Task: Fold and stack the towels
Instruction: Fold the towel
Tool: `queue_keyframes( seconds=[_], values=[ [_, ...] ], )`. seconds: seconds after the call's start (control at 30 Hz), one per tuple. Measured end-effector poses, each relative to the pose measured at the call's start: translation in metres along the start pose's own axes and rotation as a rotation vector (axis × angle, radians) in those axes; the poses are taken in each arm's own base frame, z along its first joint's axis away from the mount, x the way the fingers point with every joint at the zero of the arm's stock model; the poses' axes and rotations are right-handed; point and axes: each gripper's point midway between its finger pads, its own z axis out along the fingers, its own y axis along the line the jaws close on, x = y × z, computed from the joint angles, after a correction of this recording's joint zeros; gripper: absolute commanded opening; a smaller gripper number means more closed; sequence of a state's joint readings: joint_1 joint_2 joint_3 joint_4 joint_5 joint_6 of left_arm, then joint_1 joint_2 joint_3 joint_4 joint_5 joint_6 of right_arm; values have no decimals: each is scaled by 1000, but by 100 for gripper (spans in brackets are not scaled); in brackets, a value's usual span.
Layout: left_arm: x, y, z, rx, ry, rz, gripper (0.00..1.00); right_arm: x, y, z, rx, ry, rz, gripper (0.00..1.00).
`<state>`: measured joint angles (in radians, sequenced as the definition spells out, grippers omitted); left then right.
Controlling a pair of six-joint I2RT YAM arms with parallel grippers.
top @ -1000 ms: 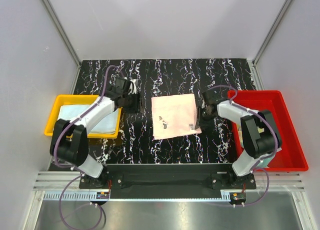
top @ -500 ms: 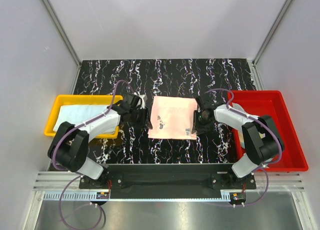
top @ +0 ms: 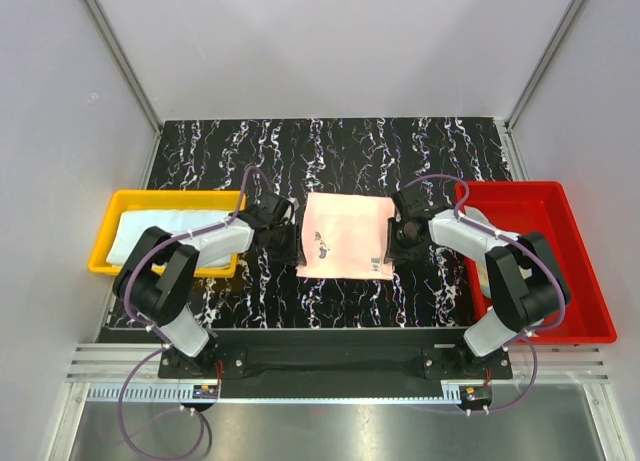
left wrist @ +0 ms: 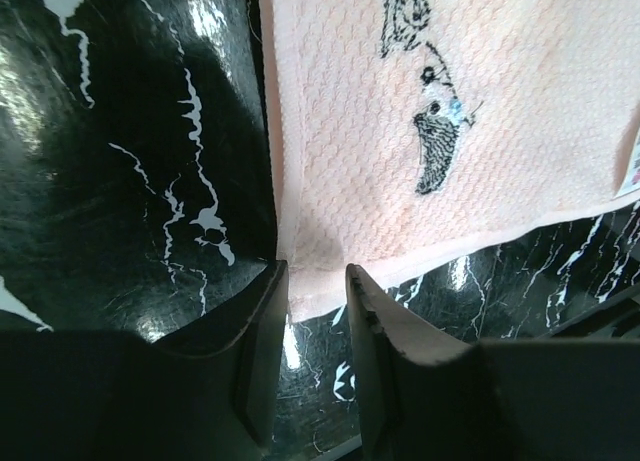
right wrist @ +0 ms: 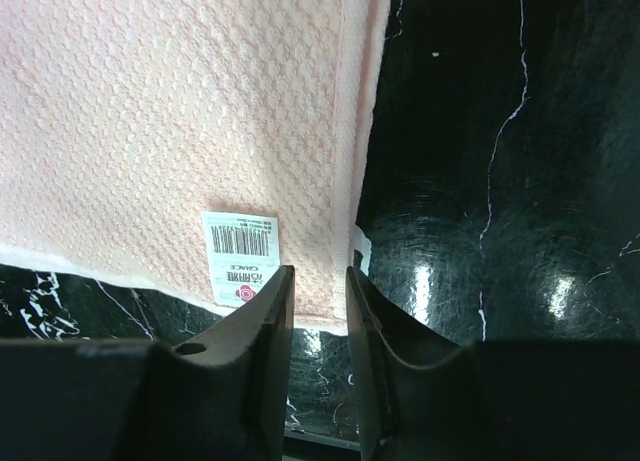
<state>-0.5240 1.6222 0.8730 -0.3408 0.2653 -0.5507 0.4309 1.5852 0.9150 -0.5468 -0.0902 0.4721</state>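
Mid-frame the pink towel [top: 345, 231] awaits folding; left gripper [left wrist: 315, 279] and right gripper [right wrist: 318, 279] straddle its lower corners, slightly open, holding nothing.

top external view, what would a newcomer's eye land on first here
A pale pink towel lies flat in the middle of the black marbled table, the left gripper and right gripper at its near corners, jaws astride its edge. A yellow tray on the left holds a pale towel; a red tray sits on the right.
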Motion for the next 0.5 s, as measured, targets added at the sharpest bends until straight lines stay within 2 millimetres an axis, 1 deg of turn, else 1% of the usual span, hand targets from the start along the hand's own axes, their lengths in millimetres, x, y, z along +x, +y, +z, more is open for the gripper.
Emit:
queue_keyframes(
  seconds=[0.03, 0.1, 0.13, 0.17, 0.2, 0.33, 0.5],
  values=[
    [2, 1, 2, -3, 7, -1, 26, 1, -1, 1, 2, 0, 0, 33],
    [3, 1, 4, -6, 13, -7, 19, 3, -3, 3, 5, 3, 0, 31],
    [3, 2, 4, -7, 14, -8, 10, 4, -3, 4, 7, 5, 0, 30],
    [3, 1, 4, -7, 15, -12, 4, 5, -4, 5, 7, 5, 0, 30],
    [3, 2, 4, -8, 15, -14, 0, 6, -5, 7, 9, 7, 1, 29],
    [4, 2, 3, -12, 20, -10, 0, 8, -7, 11, 13, 13, 2, 26],
    [2, 0, -1, -18, 26, -13, 0, 7, -7, 11, 12, 11, 3, 24]
  ],
)
